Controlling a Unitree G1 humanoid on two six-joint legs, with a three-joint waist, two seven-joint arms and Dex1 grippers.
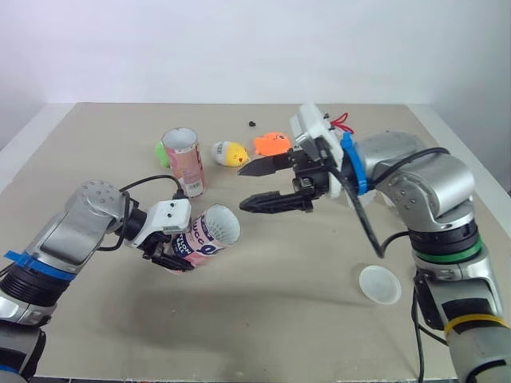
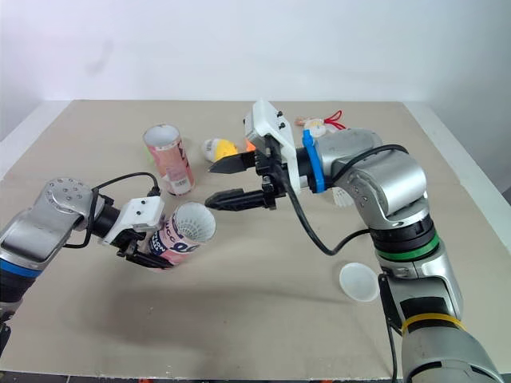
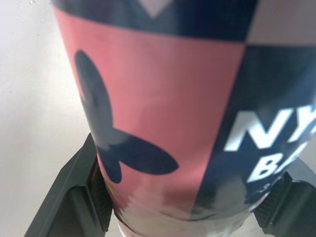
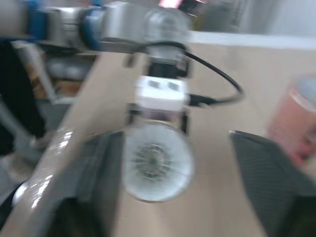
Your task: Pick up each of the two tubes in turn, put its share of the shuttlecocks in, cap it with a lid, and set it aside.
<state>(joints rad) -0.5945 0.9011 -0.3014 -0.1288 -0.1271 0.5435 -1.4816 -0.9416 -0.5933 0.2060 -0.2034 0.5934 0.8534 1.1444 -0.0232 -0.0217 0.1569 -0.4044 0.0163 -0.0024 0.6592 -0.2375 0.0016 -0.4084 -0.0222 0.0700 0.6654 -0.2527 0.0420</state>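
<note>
Pink tube (image 1: 200, 239): my left end effector (image 1: 177, 254) is gripping it tilted toward my open, empty right end effector (image 1: 243, 187) for loading.

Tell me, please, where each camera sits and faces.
Left eye view: on the head, looking down over the beige table; both arms show, left gripper holding the pink-and-navy cardboard tube, right gripper open.
Right eye view: beside it, same scene.
Left wrist view: on the left wrist, looking along its fingers at the tube's side.
Right wrist view: on the right wrist, facing the tube's open mouth between its own fingers.
Shared: all four show that tube.
</note>
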